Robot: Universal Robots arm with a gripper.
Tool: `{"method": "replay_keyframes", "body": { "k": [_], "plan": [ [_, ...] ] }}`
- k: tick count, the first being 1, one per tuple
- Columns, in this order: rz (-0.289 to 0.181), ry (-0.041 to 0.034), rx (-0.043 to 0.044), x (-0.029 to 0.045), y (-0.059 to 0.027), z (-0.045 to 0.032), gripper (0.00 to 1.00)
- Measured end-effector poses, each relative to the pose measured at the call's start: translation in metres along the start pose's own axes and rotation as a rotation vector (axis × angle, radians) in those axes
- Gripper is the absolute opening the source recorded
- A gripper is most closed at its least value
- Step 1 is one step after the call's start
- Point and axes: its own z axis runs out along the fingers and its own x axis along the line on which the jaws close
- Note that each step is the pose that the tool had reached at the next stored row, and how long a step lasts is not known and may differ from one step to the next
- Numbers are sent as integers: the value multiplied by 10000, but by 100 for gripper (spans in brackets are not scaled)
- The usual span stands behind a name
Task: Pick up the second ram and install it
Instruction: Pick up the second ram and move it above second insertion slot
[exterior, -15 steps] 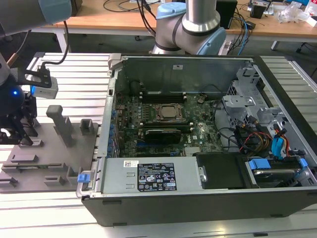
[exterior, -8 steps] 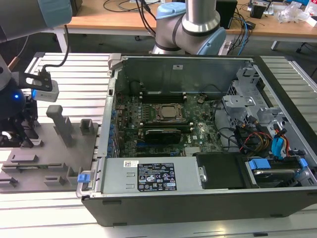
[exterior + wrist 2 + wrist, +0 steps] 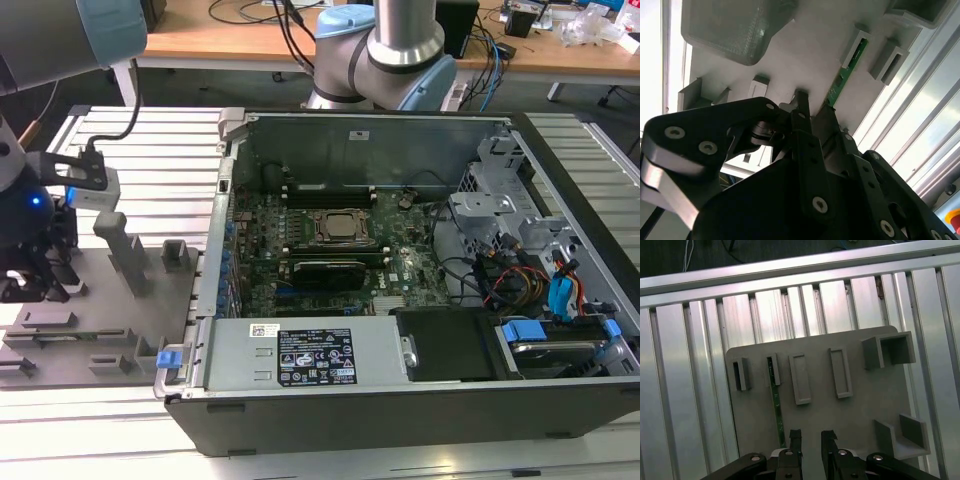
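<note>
Green second ram [image 3: 776, 410] seated in the grey fixture plate [image 3: 860, 400].
In the first wrist view the gripper [image 3: 810, 436] hangs above the plate, its fingers spread with nothing between them; the ram runs along a narrow slot there, just beside one fingertip.

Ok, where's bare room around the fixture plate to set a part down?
Bare aluminium slats flank the grey fixture plate on both sides. The plate's flat patch between the empty pockets and the corner bracket is free. Crowded: around the second ram by the gripper, and inside the PC case.
</note>
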Motion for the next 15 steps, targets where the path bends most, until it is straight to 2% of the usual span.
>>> {"method": "replay_keyframes", "body": {
  "k": [9, 15],
  "plan": [
    [-3, -1, 1, 23, -7, 61, 30],
    [-10, -1, 0, 66, -14, 112, 30]
  ]
}}
